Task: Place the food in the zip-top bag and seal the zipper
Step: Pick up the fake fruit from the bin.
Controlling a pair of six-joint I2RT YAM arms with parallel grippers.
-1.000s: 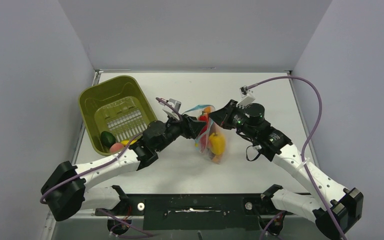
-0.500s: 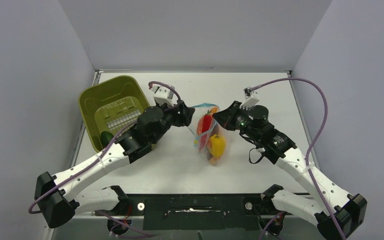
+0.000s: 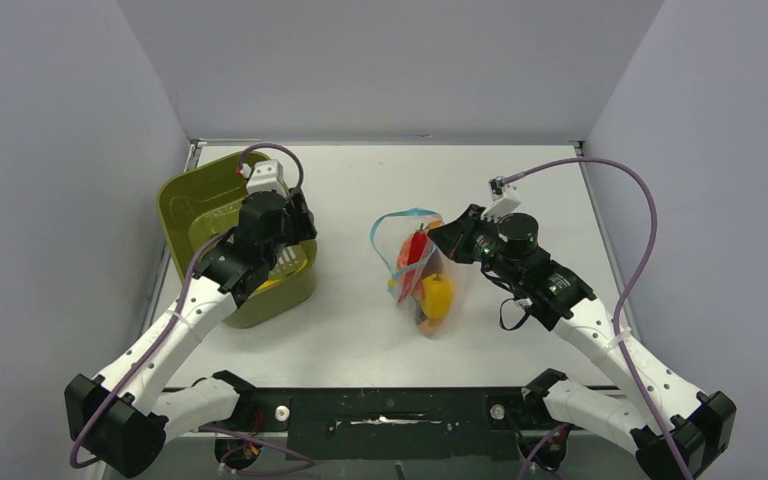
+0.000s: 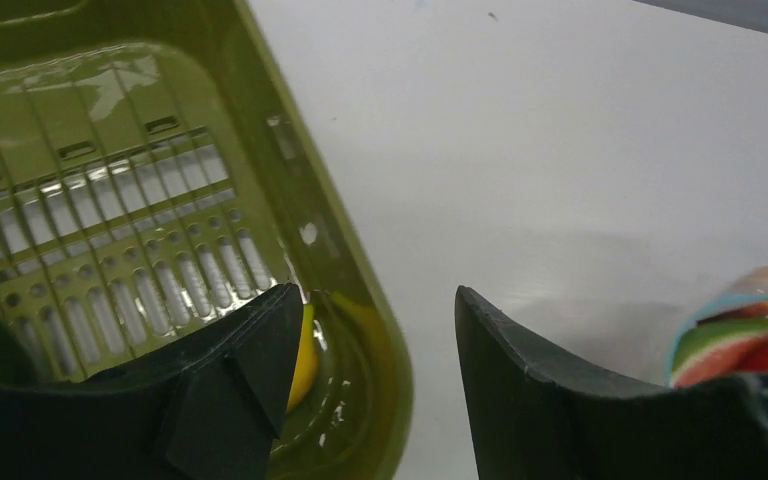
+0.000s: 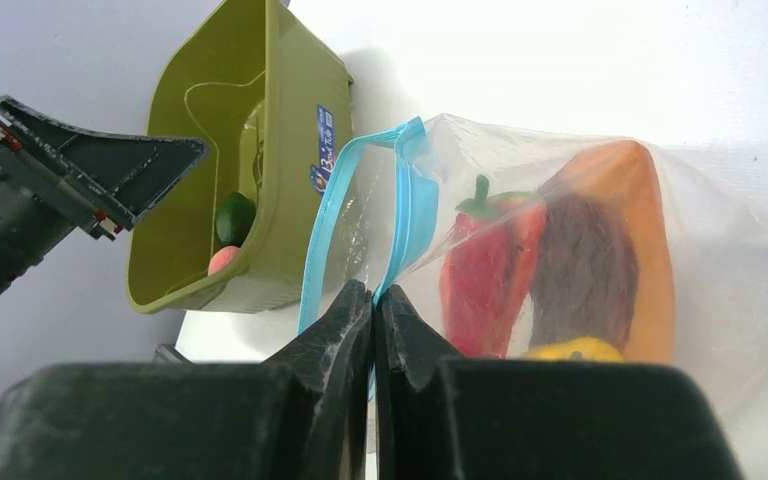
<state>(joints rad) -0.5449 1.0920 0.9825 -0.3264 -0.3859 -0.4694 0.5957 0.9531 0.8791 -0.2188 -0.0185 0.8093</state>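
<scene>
Zipper (image 5: 405, 190) pinched by right end effector (image 5: 372, 295); left end effector (image 4: 377, 297) about half open.
The zip-top bag (image 3: 425, 285) is laid at mid-tabletop (image 3: 360, 330), with red, yellow and orange food (image 3: 438, 292) contained inside and its mouth edge clamped between the closed right fingers. Farther left, the left end effector is held empty above the olive-green bin (image 3: 185, 195), in which green, peach and yellow pieces are seen.

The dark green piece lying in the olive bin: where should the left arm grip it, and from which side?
Probably across its rounded middle, coming straight down through the open top of the olive-green bin. The dark green piece lies low against a wall, the peach piece close beside it, so high walls block any sideways approach. The left gripper, jaws open, is above the bin.
</scene>
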